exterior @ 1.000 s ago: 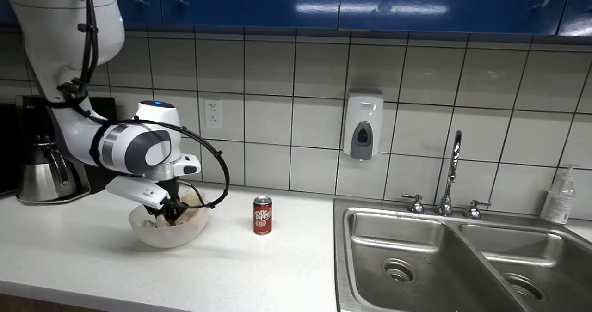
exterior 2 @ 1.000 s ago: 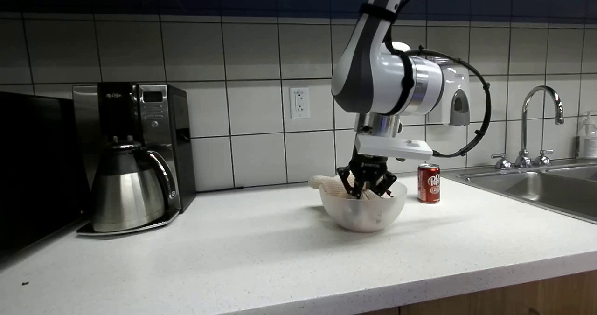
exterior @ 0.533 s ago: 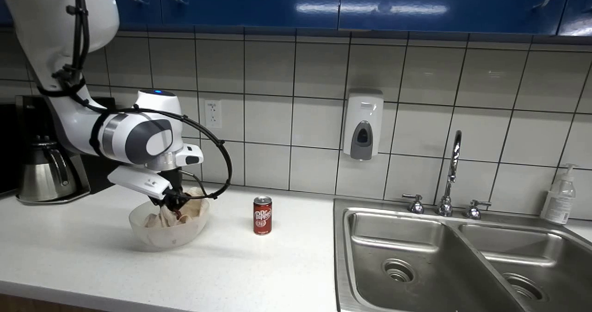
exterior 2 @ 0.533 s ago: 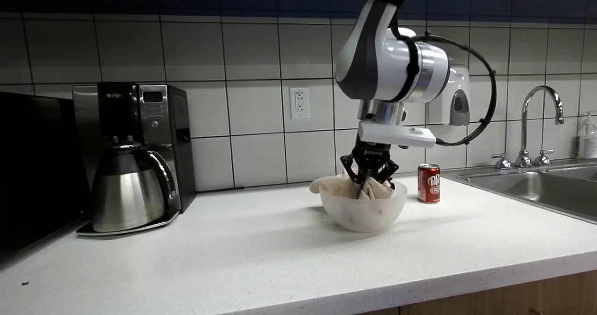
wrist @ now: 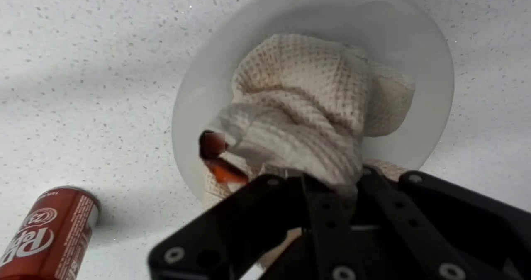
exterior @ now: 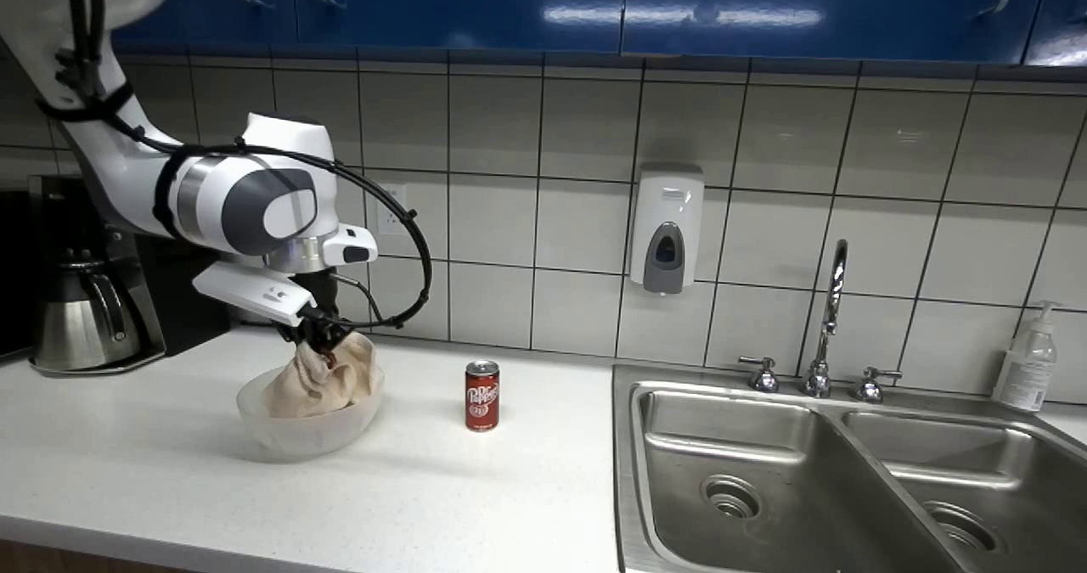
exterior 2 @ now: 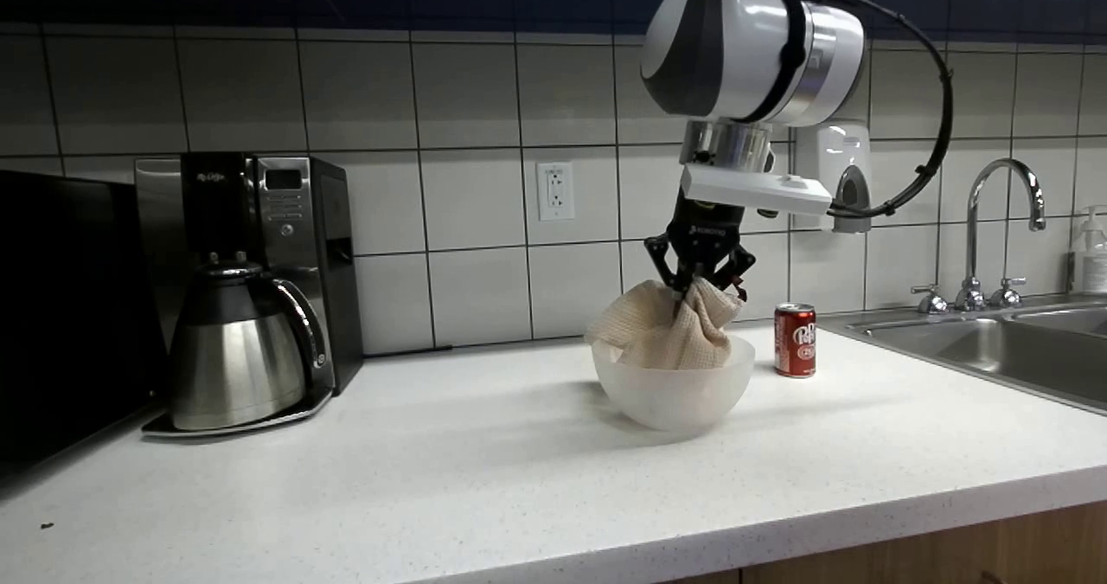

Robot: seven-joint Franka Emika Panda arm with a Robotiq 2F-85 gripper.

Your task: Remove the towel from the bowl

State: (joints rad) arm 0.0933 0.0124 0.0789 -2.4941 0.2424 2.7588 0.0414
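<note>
A cream waffle-weave towel [exterior 2: 692, 342] is bunched up, its lower part inside a frosted white bowl [exterior 2: 675, 401] on the counter. My gripper [exterior 2: 687, 290] is directly above the bowl, shut on the towel's upper folds. In an exterior view, the towel [exterior: 316, 390] rises above the rim of the bowl [exterior: 310, 437] to the gripper [exterior: 321, 348]. In the wrist view, a fold of the towel [wrist: 303, 76] runs up between the fingers [wrist: 348, 184], with more cloth resting in the bowl [wrist: 431, 76]. The towel's underside is hidden.
A red soda can [exterior: 482, 399] stands beside the bowl, also in the wrist view [wrist: 49, 234]. A coffee maker [exterior 2: 339, 281] with a steel carafe [exterior 2: 238, 363] stands at the back. A double sink [exterior: 633, 463] with a faucet [exterior: 836, 293] is set in the counter.
My gripper has risen from inside the bowl to above its rim. The towel has been pulled up with it, now standing in a peak. The bowl has stayed in place.
</note>
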